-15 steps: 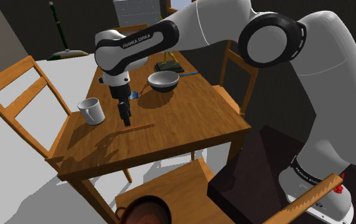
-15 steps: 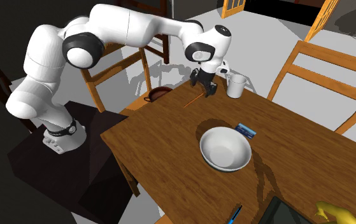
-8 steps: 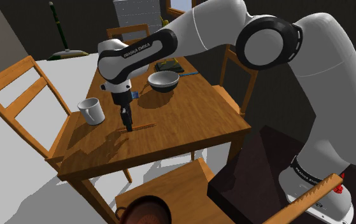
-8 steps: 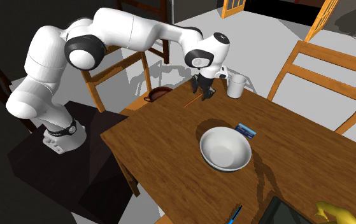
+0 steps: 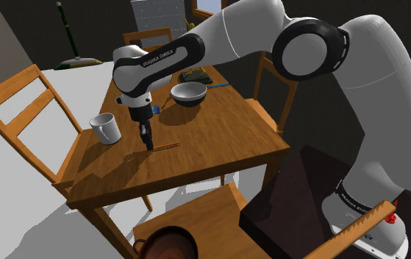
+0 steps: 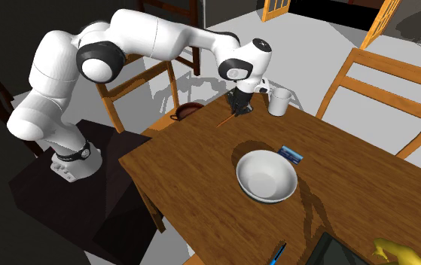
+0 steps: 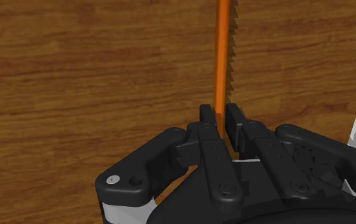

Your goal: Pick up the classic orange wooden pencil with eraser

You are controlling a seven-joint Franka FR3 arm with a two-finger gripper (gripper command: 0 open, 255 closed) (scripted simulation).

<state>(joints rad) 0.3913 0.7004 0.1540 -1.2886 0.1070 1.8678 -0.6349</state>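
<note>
The orange pencil [image 5: 167, 146] lies flat on the wooden table [image 5: 218, 132], near the edge by the stand. My black gripper [image 5: 148, 146] points straight down onto one end of it. In the wrist view the thin orange shaft [image 7: 221, 51] runs away from the gripper [image 7: 221, 118], and both fingers [image 7: 207, 117] press against it from either side. The gripper is shut on the pencil, which still rests on the tabletop. In the second exterior view the pencil [image 6: 224, 120] sticks out from under the gripper [image 6: 238, 112] toward the table edge.
A white mug [image 5: 106, 128] stands close beside the gripper. A white bowl [image 6: 266, 175] sits mid-table with a small blue card [image 6: 291, 154] next to it. A blue pen [image 6: 278, 252] lies further off. Wooden chairs [image 5: 20, 110] surround the table; one holds a brown pot [image 5: 165, 244].
The gripper came down onto the pencil's end and its fingers closed from wide apart to clasping the shaft. The pencil has not moved.
</note>
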